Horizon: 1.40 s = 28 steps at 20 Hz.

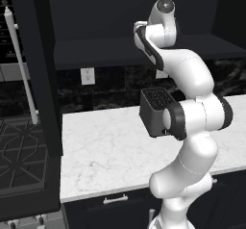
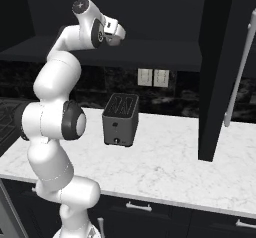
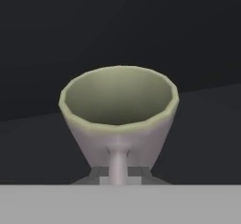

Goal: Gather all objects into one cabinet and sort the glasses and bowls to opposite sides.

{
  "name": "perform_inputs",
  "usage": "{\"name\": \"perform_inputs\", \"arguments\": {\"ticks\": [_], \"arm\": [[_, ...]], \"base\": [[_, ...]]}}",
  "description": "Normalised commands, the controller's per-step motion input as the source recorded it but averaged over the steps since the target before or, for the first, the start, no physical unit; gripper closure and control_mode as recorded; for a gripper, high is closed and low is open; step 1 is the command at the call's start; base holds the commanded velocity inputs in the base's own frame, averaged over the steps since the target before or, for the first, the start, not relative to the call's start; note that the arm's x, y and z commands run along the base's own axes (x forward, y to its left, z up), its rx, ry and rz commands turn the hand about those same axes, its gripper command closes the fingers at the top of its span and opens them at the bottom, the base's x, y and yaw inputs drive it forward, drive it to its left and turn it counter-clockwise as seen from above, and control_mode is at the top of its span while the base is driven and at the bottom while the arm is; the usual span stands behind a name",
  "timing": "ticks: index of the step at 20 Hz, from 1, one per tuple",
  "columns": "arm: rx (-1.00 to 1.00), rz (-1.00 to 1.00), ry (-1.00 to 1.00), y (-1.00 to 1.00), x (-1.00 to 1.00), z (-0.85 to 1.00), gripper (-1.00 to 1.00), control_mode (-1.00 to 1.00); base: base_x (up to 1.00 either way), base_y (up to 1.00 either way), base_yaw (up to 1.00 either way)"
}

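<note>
**Item: grey mug, in hand**

My gripper (image 3: 120, 175) is clamped shut on the handle of the grey mug (image 3: 118, 115). Body dull grey-beige, flaring upward; faceted rim; greenish interior. Location: directly ahead of my fingertips, mouth open, dark cabinet shelf (image 3: 207, 133) beyond.

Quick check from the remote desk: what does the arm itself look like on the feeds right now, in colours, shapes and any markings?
The arm is a chain of glossy white rounded segments with dark grey-black bands and round caps at the joints. The top joint cap is a dark disc. No cables or lettering are legible. The end effector is pale grey.
</note>
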Motion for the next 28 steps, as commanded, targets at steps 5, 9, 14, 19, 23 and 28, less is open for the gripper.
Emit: {"name": "perform_inputs", "arguments": {"ticks": [5, 9, 14, 19, 23, 28], "arm": [[0.00, 0.00, -0.03, 0.00, -0.26, 0.05, 1.00, -1.00], [0.00, 0.00, -0.06, 0.00, -0.31, 0.06, 1.00, -1.00], [0.00, 0.00, -0.04, 0.00, -0.29, 0.00, 1.00, -1.00], [0.00, 0.00, -0.10, 0.00, -0.46, 0.01, 1.00, -1.00], [0.00, 0.00, -0.14, 0.00, -0.54, 0.12, 1.00, -1.00], [0.00, 0.00, -0.14, 0.00, -0.53, 0.14, 1.00, -1.00]], "base": [[0.00, 0.00, 0.00], [0.00, 0.00, 0.00], [0.00, 0.00, 0.00], [0.00, 0.00, 0.00], [0.00, 0.00, 0.00], [0.00, 0.00, 0.00]]}}
